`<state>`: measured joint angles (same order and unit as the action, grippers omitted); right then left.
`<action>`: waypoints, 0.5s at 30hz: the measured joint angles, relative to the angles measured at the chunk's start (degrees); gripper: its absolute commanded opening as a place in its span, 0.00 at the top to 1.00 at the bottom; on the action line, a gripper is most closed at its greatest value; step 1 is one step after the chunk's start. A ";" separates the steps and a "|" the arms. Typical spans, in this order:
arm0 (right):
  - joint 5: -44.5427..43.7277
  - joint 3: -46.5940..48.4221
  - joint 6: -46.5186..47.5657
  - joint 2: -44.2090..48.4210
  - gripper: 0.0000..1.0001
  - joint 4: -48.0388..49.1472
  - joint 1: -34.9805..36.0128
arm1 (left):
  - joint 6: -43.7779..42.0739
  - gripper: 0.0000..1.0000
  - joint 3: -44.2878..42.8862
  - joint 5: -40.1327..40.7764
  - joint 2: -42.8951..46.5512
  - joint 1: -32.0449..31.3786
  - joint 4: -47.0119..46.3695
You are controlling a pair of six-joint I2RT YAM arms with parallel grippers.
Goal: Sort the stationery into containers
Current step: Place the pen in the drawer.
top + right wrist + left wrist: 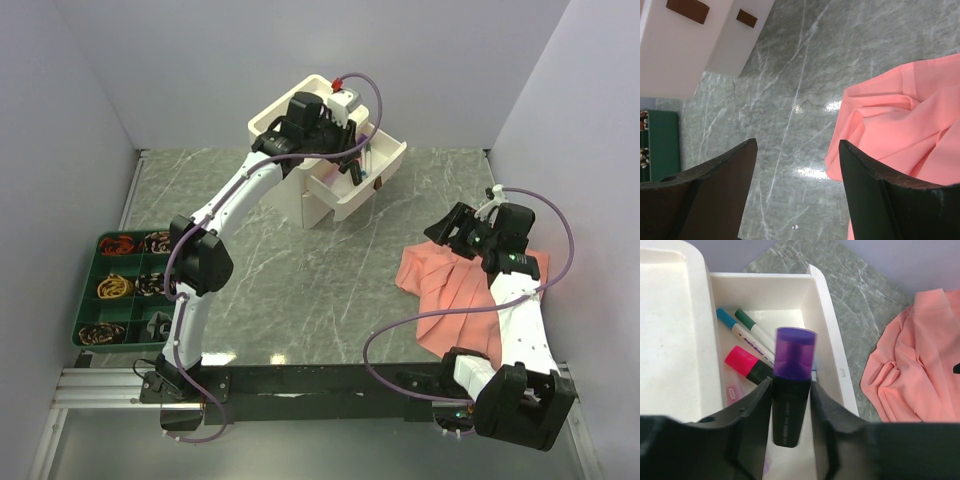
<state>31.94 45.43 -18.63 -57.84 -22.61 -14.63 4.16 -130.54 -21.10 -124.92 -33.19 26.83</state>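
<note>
Purple cap and black barrel: the highlighter [792,365] stands between the fingers of my left end effector [791,385], barrel down in the gap and cap sticking out past the tips. The fingers [752,410] are set narrow and lie close along both sides of the barrel. I cannot tell whether they are pinching it or only flanking it, and the cap looks slightly blurred.

Under the highlighter is the open drawer [827,340], pulled out of the box [290,195] at the far side of the worktop [785,100]. On the drawer floor, just left of the barrel, lies a marker [747,365] with a pink cap and a black body. Beyond it two white pens lie side by side and slanted, one blue-capped [737,330] and one green-capped [756,329]. Left of the drawer is the box's recessed top. To its right is bare worktop, then the cloth [920,355].

My right end effector [797,150] is spread wide with nothing between its fingers and touches nothing. It hangs over the worktop at the left edge of the crumpled cloth. Farther off in its view are the box's white fronts with their brown tabs, and a green tray [110,280] at the worktop's left edge.
</note>
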 measured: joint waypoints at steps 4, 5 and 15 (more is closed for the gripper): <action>2.05 0.00 -0.96 -0.15 0.25 1.20 -0.04 | -1.66 0.34 1.07 -0.68 0.00 0.00 -0.79; 3.26 0.00 -1.53 -0.33 0.25 1.95 -0.07 | -2.23 0.31 1.25 -1.07 0.07 0.00 -1.09; 22.16 0.39 -13.79 -10.01 0.30 21.27 -0.15 | 0.76 0.01 14.95 -4.90 15.65 1.18 -12.22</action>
<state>54.11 45.82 -32.42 -67.85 -1.34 -14.79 4.93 -115.59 -26.00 -109.27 -32.01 14.61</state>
